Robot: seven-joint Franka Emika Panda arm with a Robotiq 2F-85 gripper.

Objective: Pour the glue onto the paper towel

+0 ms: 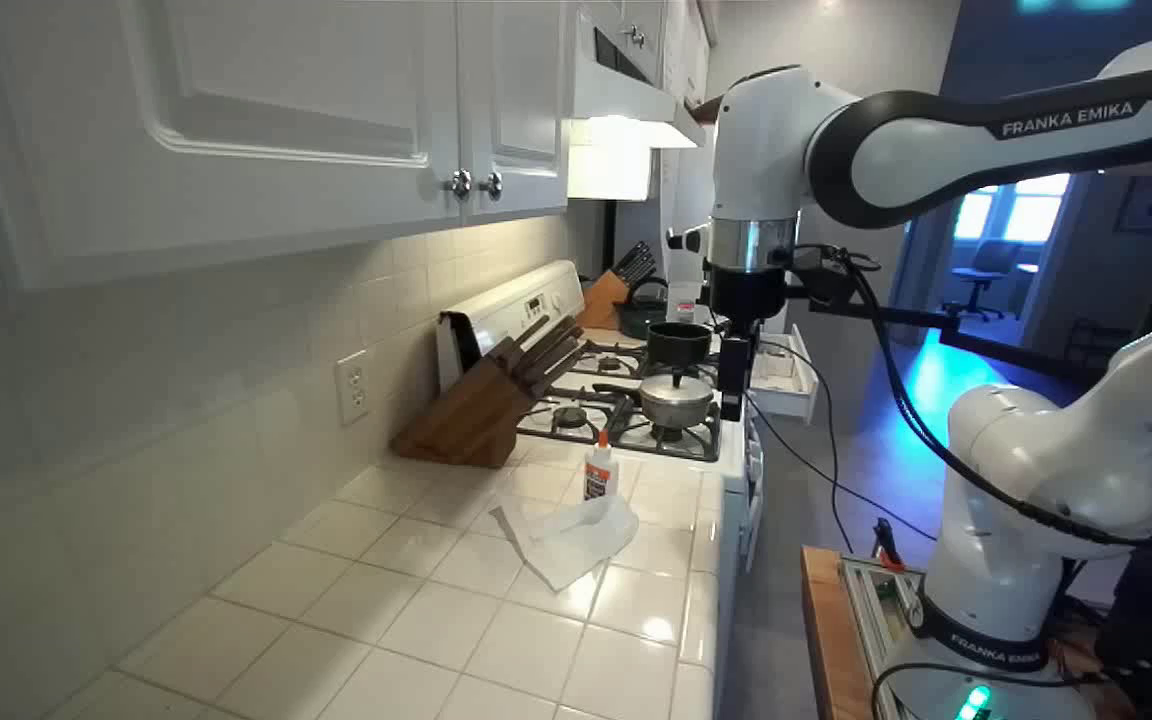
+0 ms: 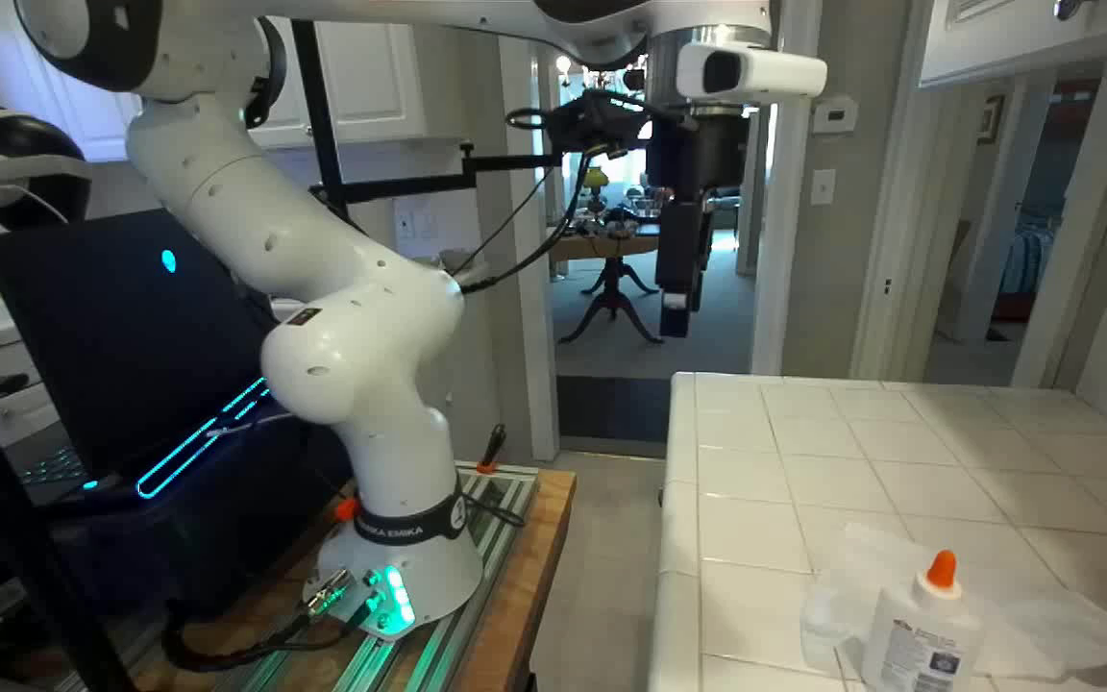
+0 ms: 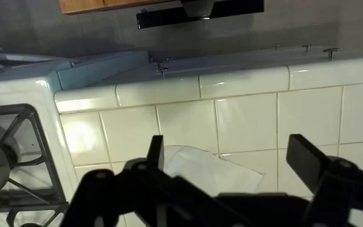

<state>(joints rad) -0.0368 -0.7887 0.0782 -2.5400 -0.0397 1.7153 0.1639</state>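
Glue (image 2: 930,630) stands on the tiled counter (image 1: 496,640) in both exterior views, a small whitish bottle with a printed label and pointed orange top. It is upright, long axis vertical, tip aimed straight up. Thin, white and rumpled, the paper towel (image 1: 578,542) lies right by it; with the bottle's foot out of sight, whether they touch I cannot tell. In the wrist view the gripper (image 3: 226,148) has its fingers wide apart, holding nothing.

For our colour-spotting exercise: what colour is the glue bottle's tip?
Orange: the tip of the glue bottle shows best in an exterior view.
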